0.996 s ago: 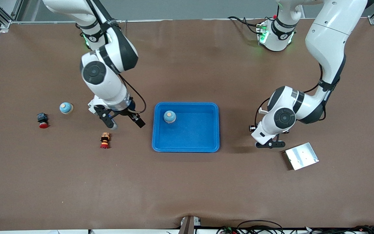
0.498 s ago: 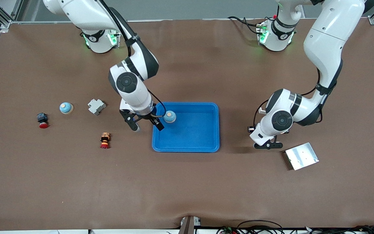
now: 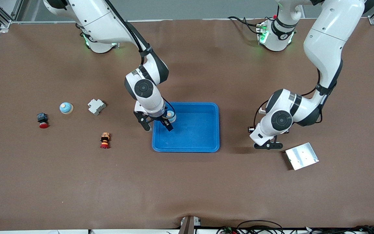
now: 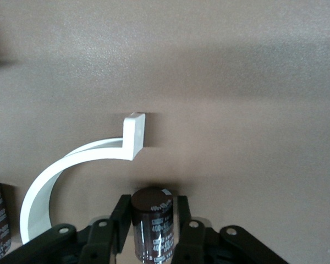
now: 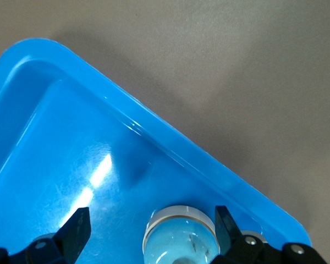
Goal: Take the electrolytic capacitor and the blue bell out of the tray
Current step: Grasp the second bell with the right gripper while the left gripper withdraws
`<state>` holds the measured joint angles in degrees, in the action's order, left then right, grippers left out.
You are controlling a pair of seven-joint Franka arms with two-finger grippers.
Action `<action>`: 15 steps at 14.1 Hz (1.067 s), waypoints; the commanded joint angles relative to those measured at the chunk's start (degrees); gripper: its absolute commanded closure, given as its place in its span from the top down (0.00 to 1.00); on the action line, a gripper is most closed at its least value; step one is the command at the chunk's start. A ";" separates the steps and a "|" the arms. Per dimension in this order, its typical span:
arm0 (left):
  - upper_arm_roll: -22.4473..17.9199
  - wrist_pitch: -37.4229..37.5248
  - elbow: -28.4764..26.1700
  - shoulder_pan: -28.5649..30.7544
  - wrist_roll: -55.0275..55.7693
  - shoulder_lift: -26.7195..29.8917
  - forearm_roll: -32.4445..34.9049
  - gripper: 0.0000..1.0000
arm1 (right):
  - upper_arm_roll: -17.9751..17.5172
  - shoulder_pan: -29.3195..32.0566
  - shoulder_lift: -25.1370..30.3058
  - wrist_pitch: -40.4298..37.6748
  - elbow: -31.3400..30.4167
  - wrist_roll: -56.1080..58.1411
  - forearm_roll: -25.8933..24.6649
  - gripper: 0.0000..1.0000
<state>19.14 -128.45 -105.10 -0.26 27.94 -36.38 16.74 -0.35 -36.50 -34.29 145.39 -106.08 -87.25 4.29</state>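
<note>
**Two white Franka arms, black at the joints**

Glossy white rounded shells with black bands and black round joint caps. Black cables loop along each forearm. Green lights glow at both bases, near 12 o'clock on the table. Fingers are matte black, with small screws in the brackets.

- Brown table (image 3: 187,188) carries everything
- Blue tray (image 3: 206,143) sits mid-table
- Toward the right arm's end lie a blue bell (image 3: 66,108), a grey block (image 3: 96,106), a black-and-red button (image 3: 42,120) and a red-orange stacked part (image 3: 105,140)
- A metal plate (image 3: 301,156) lies toward the left arm's end, beside a white curved piece (image 4: 71,165)
</note>
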 commanded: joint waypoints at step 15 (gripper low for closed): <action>2.31 15.58 0.07 3.77 -0.50 14.65 -5.12 1.00 | 0.35 -3.66 -3.07 -0.99 2.64 -4.77 -0.24 1.00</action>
<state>20.71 -116.57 -103.31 0.91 30.22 -27.20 14.39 -0.39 -39.27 -35.98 145.00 -105.37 -90.68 4.30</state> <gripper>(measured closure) 0.000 0.000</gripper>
